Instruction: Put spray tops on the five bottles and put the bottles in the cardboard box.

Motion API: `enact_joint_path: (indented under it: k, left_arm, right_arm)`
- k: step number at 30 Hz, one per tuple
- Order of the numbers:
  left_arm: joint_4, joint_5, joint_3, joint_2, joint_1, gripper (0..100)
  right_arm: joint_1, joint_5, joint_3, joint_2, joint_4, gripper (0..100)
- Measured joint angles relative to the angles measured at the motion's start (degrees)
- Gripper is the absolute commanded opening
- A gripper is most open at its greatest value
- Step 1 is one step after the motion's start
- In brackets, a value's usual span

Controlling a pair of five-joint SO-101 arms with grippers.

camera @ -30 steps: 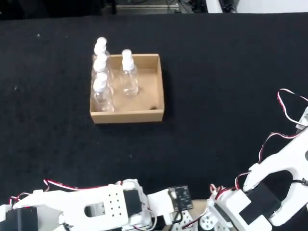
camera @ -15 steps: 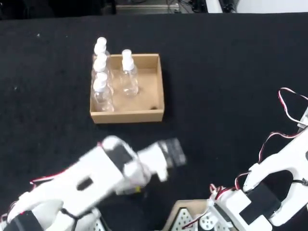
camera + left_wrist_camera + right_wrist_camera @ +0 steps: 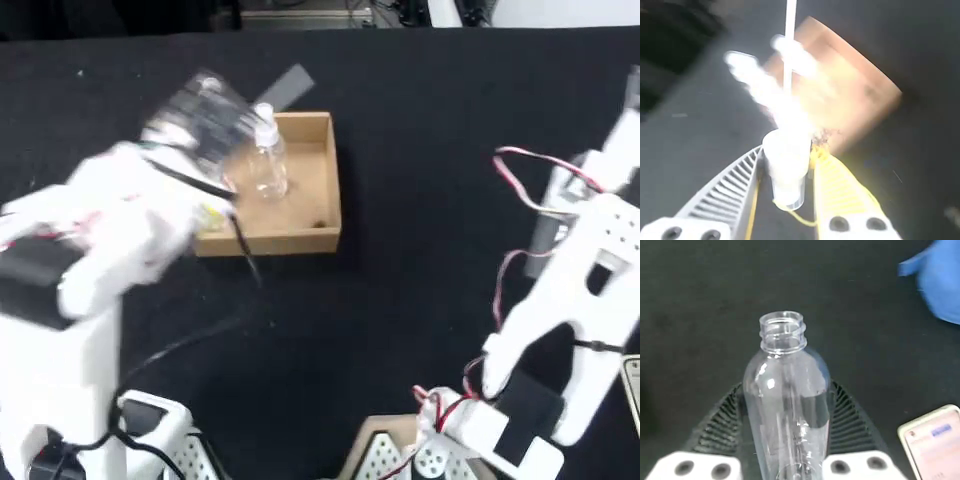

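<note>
High view shows the left arm [image 3: 120, 220] as a smeared white mass across the upper left of the frame. It hides the left part of the cardboard box [image 3: 305, 195], and the arm's gripper end is too blurred there to read. One capped bottle [image 3: 267, 150] stands upright in the box, clear with a white top; anything to its left is behind the arm. The right arm [image 3: 580, 290] rises along the right edge, cut off at the top, over the black table [image 3: 430, 150].

From the left wrist camera, the left gripper [image 3: 788, 160] is closed on a spray top [image 3: 787, 170]. It is a white cylinder pinched between the two fingers, with a thin white tube [image 3: 789, 30] running straight out from it. Beyond it the box and some white bottle tops are washed out and streaked, so their number cannot be told.

From the right wrist camera, the right gripper [image 3: 787, 390] clamps a bare bottle [image 3: 785, 385] by its body. The bottle is clear plastic with an open threaded neck and no top, and its base is cut off by the frame edge. A blurred blue shape [image 3: 940, 280] and the corner of a phone-like device [image 3: 935, 437] show beyond it.
</note>
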State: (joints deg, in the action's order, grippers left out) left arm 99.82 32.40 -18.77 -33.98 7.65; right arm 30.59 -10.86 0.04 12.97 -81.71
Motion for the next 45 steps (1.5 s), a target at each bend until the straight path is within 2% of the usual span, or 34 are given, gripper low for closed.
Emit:
enact_joint_path:
  k: [3,6,11,14,18,23,28,34,41,45]
  left_arm:
    - [0.09,-2.37,-8.88,2.55,-8.7,6]
    - [0.62,-2.99,-11.43,7.56,-17.76,6]
    - [0.62,-2.99,-9.32,16.09,-32.26,6]
    - [0.62,-0.35,-3.16,20.57,-37.45,6]
    - [-1.58,4.57,9.41,25.14,-41.58,6]
    - [-15.91,11.69,28.66,25.76,-46.68,6]
    - [-28.48,20.92,46.24,25.76,-48.18,9]
    - [-31.21,28.92,49.32,26.29,-50.81,27]
    - [-31.74,43.69,49.32,26.29,-56.44,28]
    - [-31.91,47.3,49.32,26.29,-58.81,28]
  right_arm:
    - [-6.77,2.02,2.64,5.8,0.44,1.0]
    - [-12.75,3.96,9.93,10.99,3.69,1.0]
    - [-22.68,5.27,26.02,17.58,13.63,1.0]
    - [-25.49,5.27,36.84,20.84,22.07,1.0]
    - [-25.85,5.45,48.35,25.76,31.38,1.0]
    - [-26.11,7.82,56.7,27.78,37.27,1.0]
    - [-26.29,8.35,59.69,27.78,40.7,1.0]
    - [-29.01,8.44,59.96,27.78,41.05,1.0]
    - [-29.63,8.44,60.84,28.31,41.14,1.0]
    - [-29.63,8.44,60.84,28.31,41.14,1.0]
